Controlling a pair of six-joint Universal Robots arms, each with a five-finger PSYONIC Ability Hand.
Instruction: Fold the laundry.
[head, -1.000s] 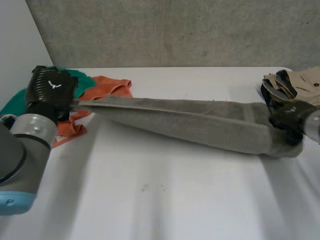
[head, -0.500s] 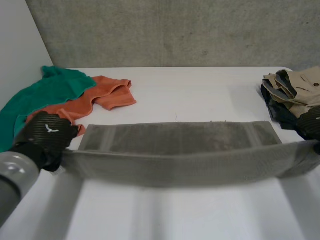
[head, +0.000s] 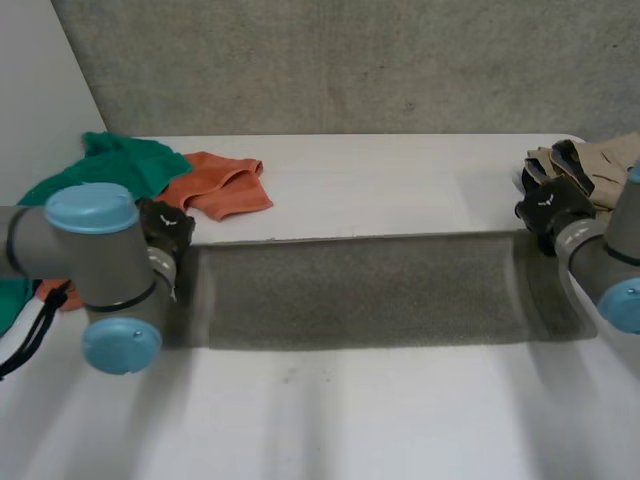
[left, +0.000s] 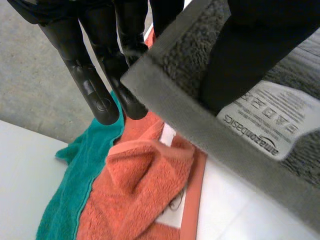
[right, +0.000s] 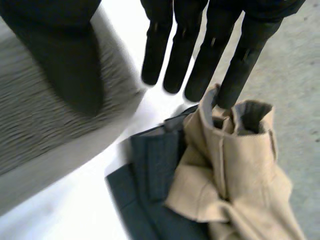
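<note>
Grey towel stretched wide across the middle of the table (head: 380, 420), with other laundry at the far corners.
The grey towel (head: 360, 290) ran lengthwise between the side edges. Its left end, with a white label (left: 265, 122), was pinched by the left hand (head: 165, 228), its right end was loose under the right hand's thumb. A green towel (head: 115, 165) and an orange towel (head: 215, 185) lay crumpled by the far left corner. A beige garment (head: 605, 160) sat on a dark garment (right: 150, 170) at the far right.

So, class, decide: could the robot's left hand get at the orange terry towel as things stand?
Probably not yet: the left hand pinches a corner of the grey terry towel. The orange terry towel lies just beyond its fingertips, nothing between.
</note>
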